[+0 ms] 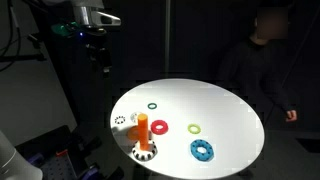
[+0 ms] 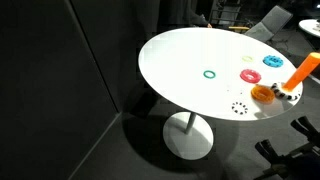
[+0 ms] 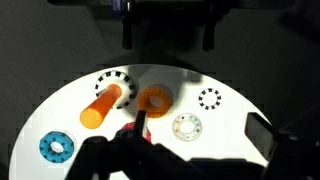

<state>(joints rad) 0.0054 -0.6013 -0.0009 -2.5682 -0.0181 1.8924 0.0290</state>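
End effector, upper left, hangs above the worktop, spread wide, empty. Orange peg stands upright because socketed in its base; blue ring lies flat.

Dark room, one bright pool of light on the white round table.

Light falls from above. The tabletop is near blown-out in both exterior views and all around it drops to black. Frames are small, soft and grainy. The person behind is dim, face blurred. In the wrist view the gripper is a black silhouette, with an unreadable dark mass along the lower edge.
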